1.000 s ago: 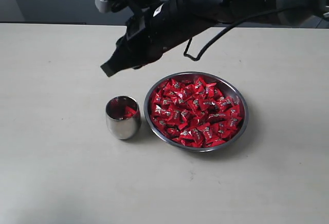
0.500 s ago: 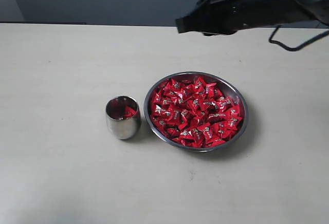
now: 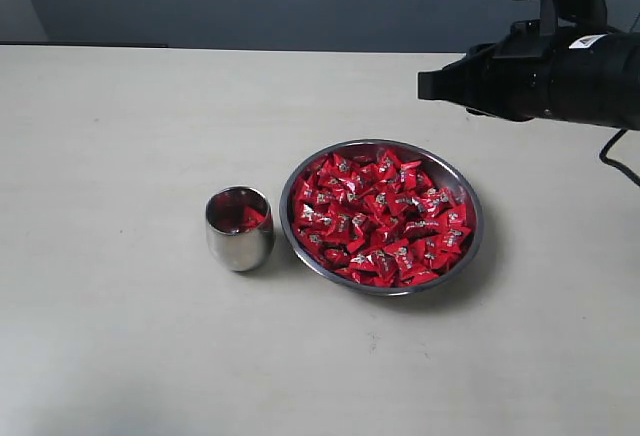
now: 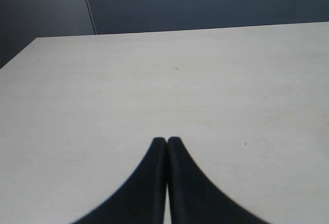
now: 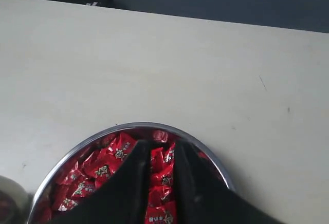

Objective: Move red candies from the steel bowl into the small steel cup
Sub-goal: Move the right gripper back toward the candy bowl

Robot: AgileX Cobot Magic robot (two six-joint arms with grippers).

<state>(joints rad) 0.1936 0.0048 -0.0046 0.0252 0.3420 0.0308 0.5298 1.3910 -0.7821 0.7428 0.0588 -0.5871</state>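
Steel bowl [image 3: 479, 221] heaped with red candies [image 3: 380, 218]; small steel cup [image 3: 238, 248] beside it, candy inside. Right wrist view alone shows right pincer [image 5: 162, 147] slightly parted, empty; left pincer [image 4: 166, 142] shut over desk [image 4: 205, 80].

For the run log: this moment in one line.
right hand: open, clear of steel bowl | left hand: shut | small steel cup: some red candies

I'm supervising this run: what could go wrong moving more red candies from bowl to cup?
1. The shiny red wrapped candies lie heaped and overlapping in the wide shallow steel bowl; the right gripper, jaws only narrowly apart, may pinch several or slip.
2. The small rounded steel cup is narrow and stands close beside the bowl, so a drop could miss or the gripper could tip it.
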